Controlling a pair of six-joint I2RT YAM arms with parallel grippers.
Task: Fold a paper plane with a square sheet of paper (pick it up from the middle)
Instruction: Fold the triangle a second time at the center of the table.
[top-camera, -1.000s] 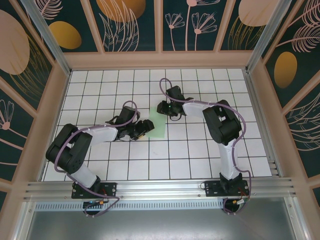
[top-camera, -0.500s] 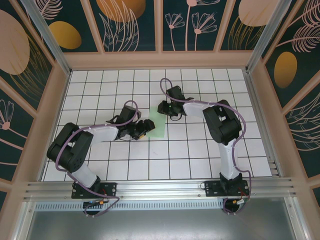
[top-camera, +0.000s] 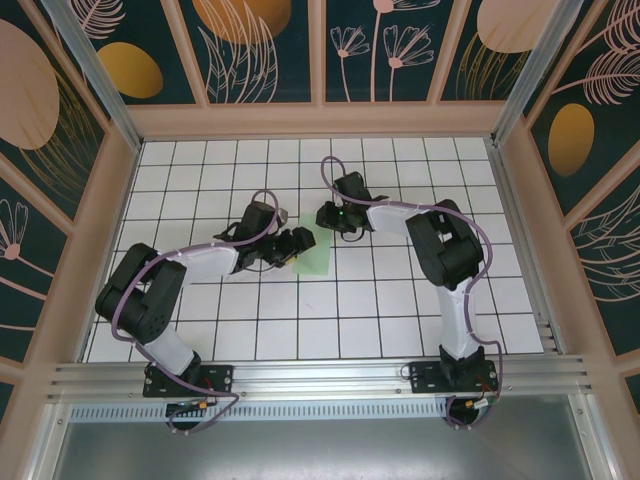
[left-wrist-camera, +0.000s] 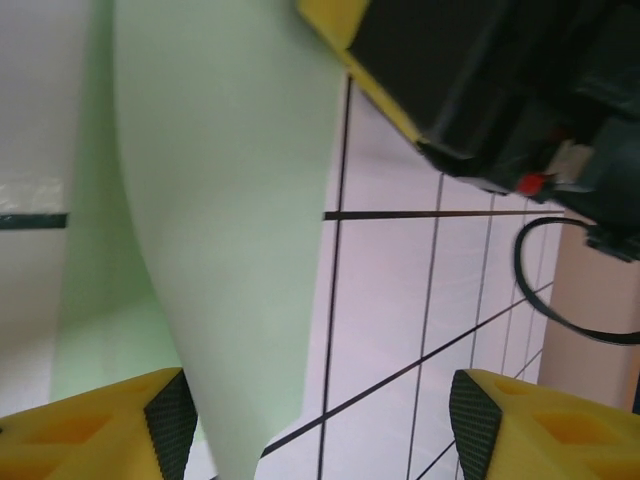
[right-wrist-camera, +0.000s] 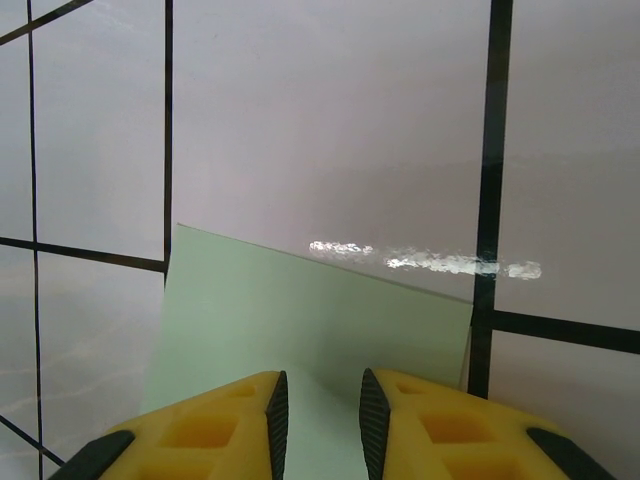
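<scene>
The pale green sheet of paper lies on the white tiled counter, just left of the centre of the overhead view. The left fingers are at its left edge and the right fingers at its upper edge.

In the left wrist view the left fingers stand wide apart, one at the lower left of the frame and one at the lower right. The sheet of paper rises between them as a curved flap, close to the lower-left one.

In the right wrist view the right fingers are narrow, with a slim gap between them. The sheet of paper fills the lower middle of the frame and reaches down into that gap. I cannot tell whether the pads touch it.
</scene>
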